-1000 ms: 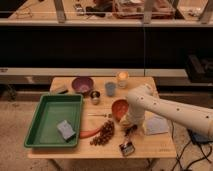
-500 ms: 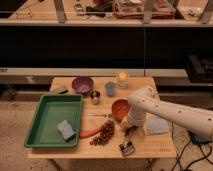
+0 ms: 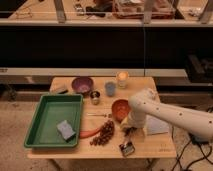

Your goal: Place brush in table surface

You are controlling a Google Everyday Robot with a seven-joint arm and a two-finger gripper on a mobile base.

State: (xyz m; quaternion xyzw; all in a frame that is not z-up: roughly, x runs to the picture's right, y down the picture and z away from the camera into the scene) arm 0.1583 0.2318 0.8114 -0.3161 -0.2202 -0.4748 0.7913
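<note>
1. Brush (image 3: 126,148): lying on the desk (image 3: 157,144) close to its near edge, right of centre, apparently resting free on the wood.
2. End effector (image 3: 129,131): hanging just beyond the brush on its far side, jaws standing wide and gripping nothing that shows.
3. Handling: the open jaws are coming down to the brush. Lowering with care is advisable, so that the brush is not nudged over the near edge.
4. Neighbours: carrot (image 3: 90,133) lying to the left, orange bowl (image 3: 120,107) sitting just beyond. Any retreat should be passing clear of both.
</note>
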